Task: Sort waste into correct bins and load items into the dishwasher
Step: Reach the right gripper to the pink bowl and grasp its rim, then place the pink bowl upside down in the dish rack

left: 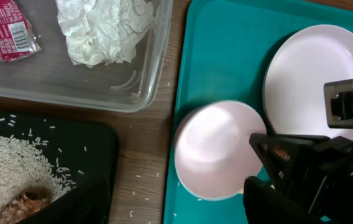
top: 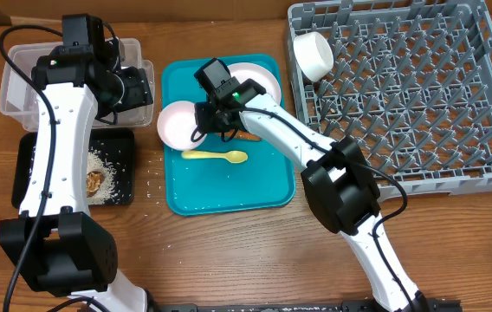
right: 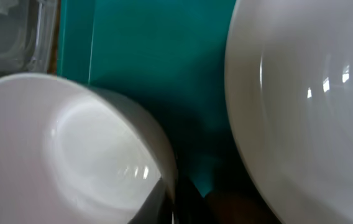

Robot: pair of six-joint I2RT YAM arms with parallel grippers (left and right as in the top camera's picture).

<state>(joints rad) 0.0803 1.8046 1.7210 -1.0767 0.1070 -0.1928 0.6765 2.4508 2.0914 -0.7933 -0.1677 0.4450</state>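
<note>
Only in the overhead view: dish rack (top: pixel 419 104) at the right of the frame; cup (top: pixel 313 55) leaning in its upper left corner; yellow spoon (top: pixel 216 156) on the teal tray (top: pixel 229 195).
Only in the left wrist view: red wrapper (left: pixel 2 31) and crumpled napkin (left: pixel 105 28), both inside the clear tub (left: pixel 145 93) at the upper left.
Only in the right wrist view: bowl (right: pixel 71 143) very close and tipped, with the plate (right: pixel 307 106) at the right and a strip of teal between them.
Counts: one plate, one bowl, one cup and one spoon in view; two bins.
Black tray (top: pixel 29 165): lower left of the overhead view, holding rice (top: pixel 107 165) and a brown lump (top: pixel 96 181).
Spoon axis: left to right across the frame, broader end to the right, just below the bowl.
Bowl place: on the left edge of the teal tray, mouth up and to the left.
Plate place: upper right of the teal tray.
Right gripper (left: pixel 260 167): fingers at the bowl's right rim; they clamp it.
Left gripper (top: pixel 129 87): over the right end of the tub; its jaws are not shown clearly enough to tell.
</note>
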